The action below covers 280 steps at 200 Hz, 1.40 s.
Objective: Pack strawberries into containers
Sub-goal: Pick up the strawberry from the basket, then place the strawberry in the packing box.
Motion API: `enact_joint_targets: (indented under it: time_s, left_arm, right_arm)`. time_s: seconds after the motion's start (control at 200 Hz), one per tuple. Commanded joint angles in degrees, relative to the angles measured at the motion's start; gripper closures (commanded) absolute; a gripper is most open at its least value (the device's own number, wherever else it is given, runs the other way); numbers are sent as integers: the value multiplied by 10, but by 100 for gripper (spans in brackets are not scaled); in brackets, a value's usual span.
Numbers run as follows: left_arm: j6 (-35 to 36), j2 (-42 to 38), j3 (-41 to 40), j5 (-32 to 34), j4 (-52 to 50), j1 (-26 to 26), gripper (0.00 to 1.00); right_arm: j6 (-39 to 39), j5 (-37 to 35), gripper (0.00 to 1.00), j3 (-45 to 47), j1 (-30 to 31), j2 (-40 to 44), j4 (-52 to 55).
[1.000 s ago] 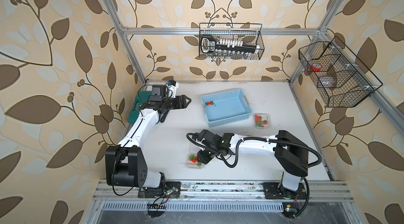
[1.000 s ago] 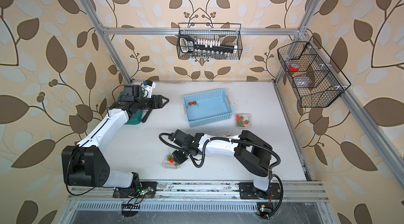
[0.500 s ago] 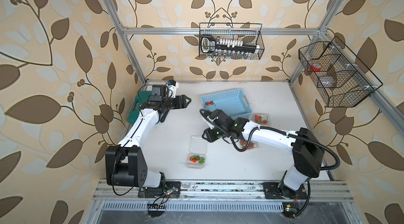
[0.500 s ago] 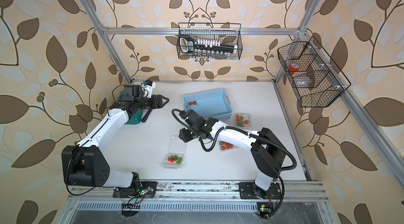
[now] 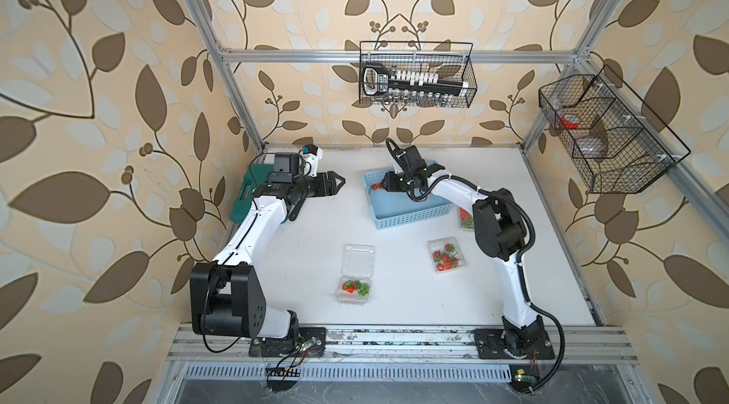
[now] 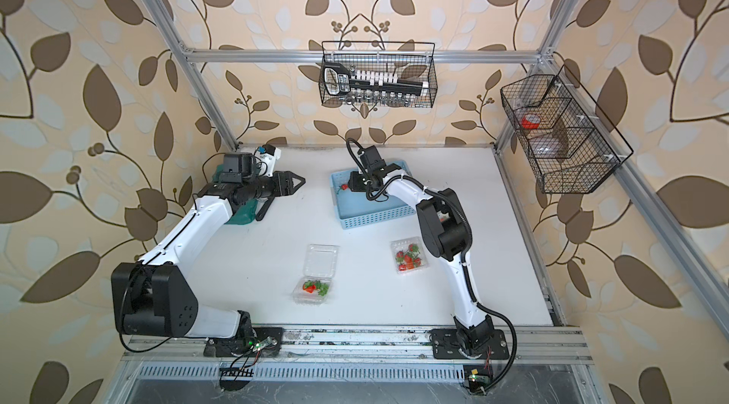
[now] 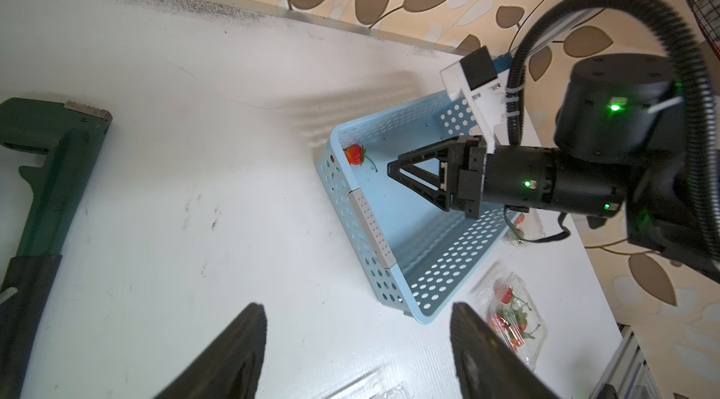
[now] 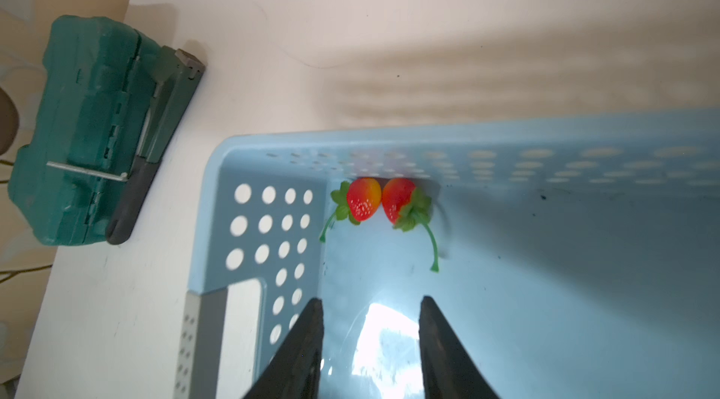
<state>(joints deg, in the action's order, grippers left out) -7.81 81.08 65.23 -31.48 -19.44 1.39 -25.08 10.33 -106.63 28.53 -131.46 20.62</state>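
Strawberries (image 8: pixel 364 198): two against the blue basket (image 8: pixel 506 132) wall | right gripper (image 8: pixel 370 301) has swung there from the open container (image 5: pixel 354 290), fingers apart, empty | left gripper (image 7: pixel 358 311) unmoved near green tool case (image 8: pixel 78 124), fingers apart

**Bright, even light; soft shadows, blur near the wrist lenses**

Both top views are bright and sharp mid-frame, though the wide lens splays the frame posts (image 5: pixel 221 66) outward. The white table (image 5: pixel 315 232) is evenly lit from above, and the arms cast only faint shadows. In the right wrist view a striped shadow lies on the table beyond the basket (image 8: pixel 467 136). A white glare patch sits on its floor, its far wall looks smeared, and the right gripper (image 8: pixel 371 299) is blurred. The left gripper (image 7: pixel 357 305) is likewise dark and soft.
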Motion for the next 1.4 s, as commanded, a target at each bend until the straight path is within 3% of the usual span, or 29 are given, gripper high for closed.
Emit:
enact_joint_targets:
  time_s: [0.0,0.46,0.895,1.03,1.395]
  left_arm:
    - [6,-13,-3,-15,6,-6,24]
    - [7,-7,-3,-16,6,-7,24]
    - [9,-9,-3,-14,5,-6,24]
    - [8,-10,-2,-16,6,-7,24]
    - [6,-14,-4,-16,7,-6,24]
  right_arm:
    - [34,-3,60,-50,-7,-35,39]
    - [100,18,65,-87,-22,-107,60]
    - [121,20,94,-91,-13,-103,62]
    - [122,21,100,-57,-12,-58,45]
    - [139,27,100,86,9,119,9]
